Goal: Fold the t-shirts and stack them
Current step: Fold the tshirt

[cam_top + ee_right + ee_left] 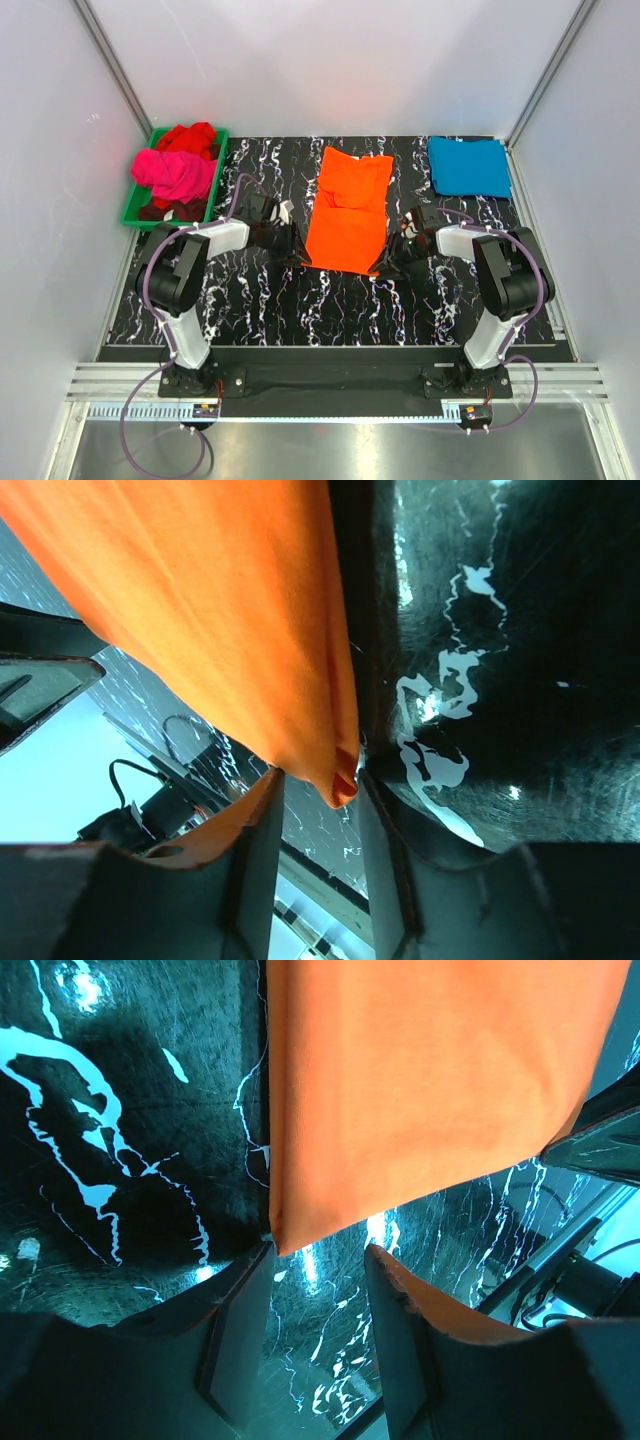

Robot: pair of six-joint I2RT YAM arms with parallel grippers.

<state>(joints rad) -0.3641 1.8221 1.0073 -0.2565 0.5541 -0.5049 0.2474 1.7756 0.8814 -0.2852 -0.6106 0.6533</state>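
- The black, white-veined table (pixel 250 300) carries everything.
- The bright orange cotton t-shirt (pixel 345 215) lies in the middle. Its long axis runs from the near edge to the far edge, and its near hem lies between the two arms.
- The folded teal-blue t-shirt (pixel 468 166) rests at the far right.
- The left gripper (pixel 318 1253) has its jaws apart, with the shirt's near-left corner at their mouth.
- The right gripper (pixel 320 780) has its jaws somewhat apart. The near-right corner hangs between them and, I judge, is not yet pinched.

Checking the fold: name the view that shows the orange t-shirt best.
Top external: the whole orange t-shirt lies in frame. The left wrist view shows only the two near corners and part of the cloth; the right wrist view the same.
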